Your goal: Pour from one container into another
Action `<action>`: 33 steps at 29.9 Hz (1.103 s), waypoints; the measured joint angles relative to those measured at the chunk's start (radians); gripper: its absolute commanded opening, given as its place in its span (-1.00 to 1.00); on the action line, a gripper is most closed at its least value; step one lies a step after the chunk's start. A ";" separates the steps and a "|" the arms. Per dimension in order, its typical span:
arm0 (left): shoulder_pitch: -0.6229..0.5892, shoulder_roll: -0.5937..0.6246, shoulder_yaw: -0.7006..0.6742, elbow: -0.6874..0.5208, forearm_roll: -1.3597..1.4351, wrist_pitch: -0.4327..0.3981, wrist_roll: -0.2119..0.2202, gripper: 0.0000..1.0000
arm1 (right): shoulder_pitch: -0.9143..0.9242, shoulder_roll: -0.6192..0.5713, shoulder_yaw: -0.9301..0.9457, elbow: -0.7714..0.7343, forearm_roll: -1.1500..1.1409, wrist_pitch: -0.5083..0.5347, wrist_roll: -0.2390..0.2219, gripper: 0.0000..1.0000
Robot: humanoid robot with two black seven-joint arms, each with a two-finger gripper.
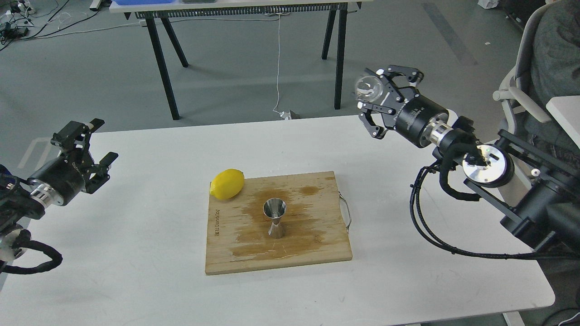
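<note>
The steel hourglass jigger (274, 218) stands upright near the middle of the wooden cutting board (317, 246). The small clear glass cup (367, 88) is held high in the air over the table's far right part, tipped on its side. My right gripper (370, 89) is shut on it, well away from the jigger, up and to the right. At the table's left edge my left gripper (101, 140) hovers open with nothing in it.
A yellow lemon (227, 183) lies on the board's far left corner. A dark wet stain spreads over the board around the jigger. The white table (136, 253) carries the board. A chair (512, 95) stands at the right, and black table legs (161, 63) behind.
</note>
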 measured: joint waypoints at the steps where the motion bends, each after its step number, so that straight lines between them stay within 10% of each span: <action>1: 0.000 0.000 -0.006 -0.001 0.000 0.000 0.000 0.98 | -0.074 0.003 0.087 -0.006 0.028 0.000 -0.001 -0.49; 12: 0.000 -0.031 -0.026 -0.002 0.000 0.000 0.000 0.98 | -0.516 0.161 0.539 -0.064 0.241 -0.070 -0.002 -0.51; 33: 0.000 -0.031 -0.025 0.000 0.001 0.000 0.000 0.98 | -0.412 0.309 0.561 -0.161 0.261 -0.342 0.013 -0.50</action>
